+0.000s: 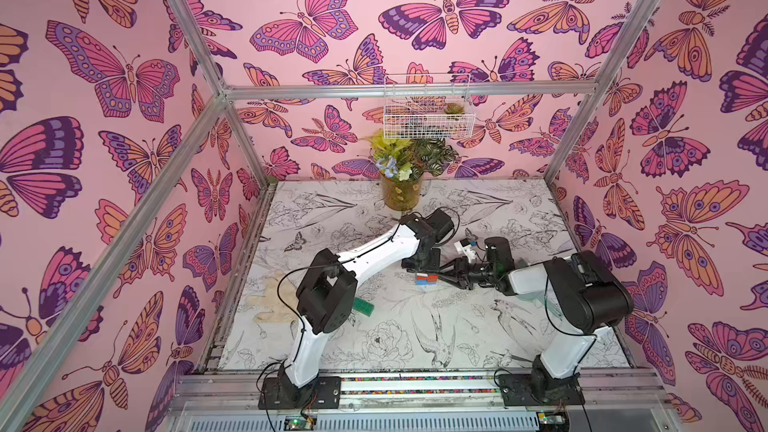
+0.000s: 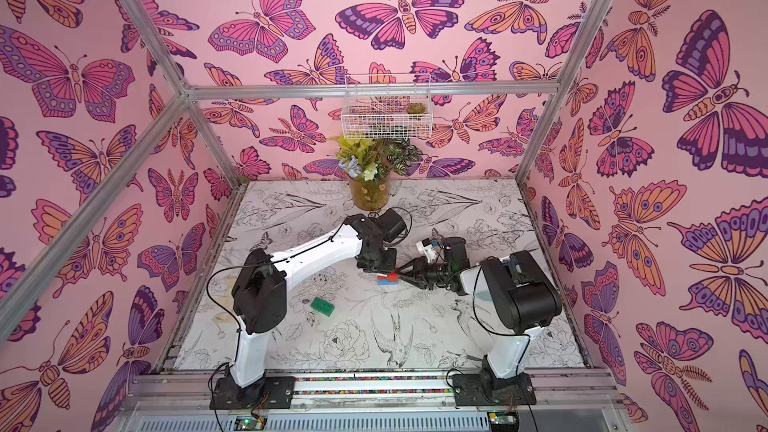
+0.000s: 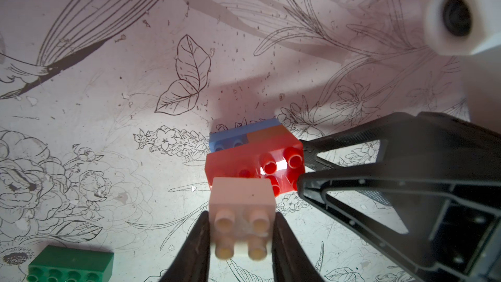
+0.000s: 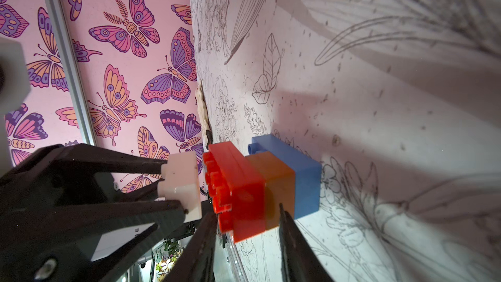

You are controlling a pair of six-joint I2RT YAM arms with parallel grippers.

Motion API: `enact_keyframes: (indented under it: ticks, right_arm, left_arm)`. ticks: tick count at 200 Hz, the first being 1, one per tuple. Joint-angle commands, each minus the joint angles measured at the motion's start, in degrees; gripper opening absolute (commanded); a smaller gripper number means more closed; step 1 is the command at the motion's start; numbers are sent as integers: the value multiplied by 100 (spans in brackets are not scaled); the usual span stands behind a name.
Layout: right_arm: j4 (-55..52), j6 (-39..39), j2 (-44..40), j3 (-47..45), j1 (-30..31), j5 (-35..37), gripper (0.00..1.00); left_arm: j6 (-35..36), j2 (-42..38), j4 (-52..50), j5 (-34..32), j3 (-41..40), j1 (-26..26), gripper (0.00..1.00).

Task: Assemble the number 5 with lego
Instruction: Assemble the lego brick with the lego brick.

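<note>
Left side: the left gripper (image 3: 241, 230) is closed on the white brick (image 3: 242, 199), which is clamped between both fingers.
White piece: it is held just above the studs of the red brick (image 4: 238, 185), over the end away from the right gripper (image 4: 247, 208). Whether contact is made cannot be told.
Stack (image 1: 426, 279): the blue brick (image 4: 295, 169) is seated on the worktop (image 1: 457, 326) near its middle. The orange brick (image 4: 276, 183) is fitted on the blue one and the red brick on top.
Right side: the right gripper is set at the stack's end, jaws partly apart, with the red and orange ends framed between the fingertips. They are not clamped.
Green brick (image 2: 322, 306): it is seen lying alone between the worktop's middle and its left edge, well apart from the stack.
</note>
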Motion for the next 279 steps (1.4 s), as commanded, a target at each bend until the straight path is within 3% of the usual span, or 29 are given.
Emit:
enact_keyframes:
  ticks: [1, 279]
  right_arm:
    - [190, 110, 86, 68, 64, 5, 40]
    - [545, 191, 463, -54, 139, 94, 36]
  left_arm:
    - [-117, 67, -213, -91, -65, 63, 25]
    - [-295, 346, -156, 69, -48, 103, 26]
